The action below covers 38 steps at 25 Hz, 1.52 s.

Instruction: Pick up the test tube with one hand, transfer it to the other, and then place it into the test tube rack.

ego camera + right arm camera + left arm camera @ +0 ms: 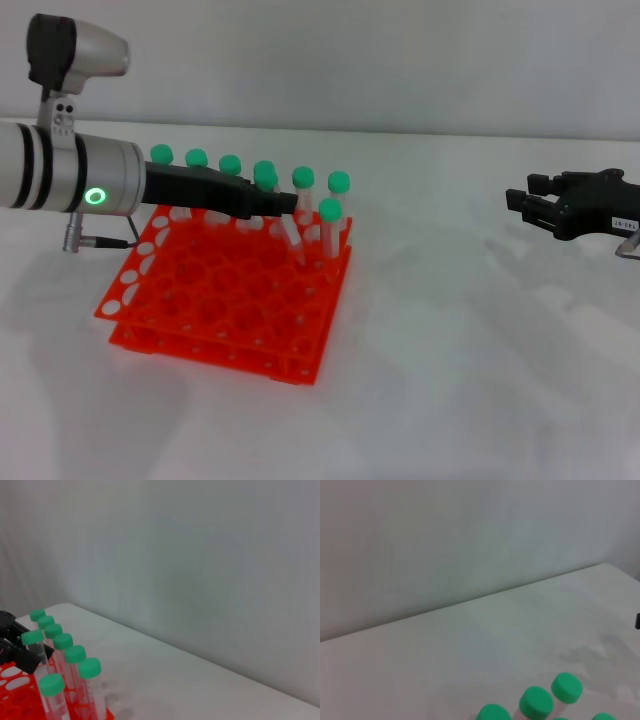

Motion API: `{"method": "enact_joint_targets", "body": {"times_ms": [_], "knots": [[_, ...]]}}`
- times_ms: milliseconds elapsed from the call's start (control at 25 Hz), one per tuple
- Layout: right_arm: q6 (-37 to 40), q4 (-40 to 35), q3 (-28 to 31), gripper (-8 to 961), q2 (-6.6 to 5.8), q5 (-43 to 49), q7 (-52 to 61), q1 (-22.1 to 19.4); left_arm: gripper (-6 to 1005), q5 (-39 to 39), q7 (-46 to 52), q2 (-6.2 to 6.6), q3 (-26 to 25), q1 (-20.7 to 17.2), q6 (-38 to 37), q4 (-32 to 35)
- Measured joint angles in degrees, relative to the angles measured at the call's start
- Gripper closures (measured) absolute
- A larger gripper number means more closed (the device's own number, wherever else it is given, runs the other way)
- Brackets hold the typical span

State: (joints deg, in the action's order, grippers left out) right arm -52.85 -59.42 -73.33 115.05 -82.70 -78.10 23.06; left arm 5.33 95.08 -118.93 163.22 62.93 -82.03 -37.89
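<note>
Jaws: left gripper [283,203] is letting go of the tube [291,228], tilted, tip down in the rack [228,292] near its far right corner. Right gripper [535,209] hangs well apart w/ fingers spread, holding nothing. Right wrist view shows the left fingertips [22,658] beside the capped tubes [75,667] — left wrist view catches caps only.

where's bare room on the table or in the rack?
Bare table between the test tube rack and the right gripper, and in front of the rack. Rack's near rows empty. Crowded: its back row of tubes, where the left gripper is.
</note>
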Motion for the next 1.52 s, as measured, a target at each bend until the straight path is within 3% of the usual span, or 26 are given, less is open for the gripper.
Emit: {"method": "enact_joint_targets", "body": {"times_ms": [200, 560, 840, 880, 960, 1040, 1280, 1400, 1520], "knots": [[0.03, 0.0, -0.04, 531, 0.0, 0.0, -0.18, 0.04, 552, 0.14, -1.16, 0.0, 0.0, 0.11, -0.07, 0.99], [0.02, 0.0, -0.12, 528, 0.0, 0.0, -0.22, 0.38, 557, 1.32, -3.48, 0.03, 0.0, 0.28, -0.2, 2.99], [-0.12, 0.0, 0.04, 525, 0.0, -0.01, -0.35, 0.29, 559, 5.0, -6.1, 0.04, -0.07, -1.07, -1.64, 0.47], [-0.12, -0.01, 0.13, 525, 0.0, -0.01, -0.43, 0.22, 558, 10.65, -9.31, 0.02, -0.09, -3.98, -4.84, -3.65], [-0.16, -0.09, 0.53, 524, -0.01, -0.02, -0.83, -0.1, 555, 14.99, -11.66, 0.01, -0.09, -6.11, -7.28, -5.63], [-0.24, -0.17, 1.42, 523, -0.01, -0.07, -1.7, -0.47, 552, 25.57, -17.16, 0.01, -0.1, -11.23, -11.75, -7.56], [-0.36, -0.49, 6.56, 521, 0.19, -2.9, -7.83, -3.72, 544, 52.27, -34.02, 0.01, -0.1, -27.12, -20.48, -2.58], [-0.71, 1.14, 9.31, 520, 0.05, -9.23, -14.19, -6.49, 540, 58.42, -37.72, 0.05, -0.1, -33.08, -21.84, 1.24], [-3.72, 5.07, 12.86, 519, -0.02, -16.66, -22.83, -8.62, 537, 59.52, -40.76, -0.01, -0.09, -37.49, -21.43, 3.79]]}}
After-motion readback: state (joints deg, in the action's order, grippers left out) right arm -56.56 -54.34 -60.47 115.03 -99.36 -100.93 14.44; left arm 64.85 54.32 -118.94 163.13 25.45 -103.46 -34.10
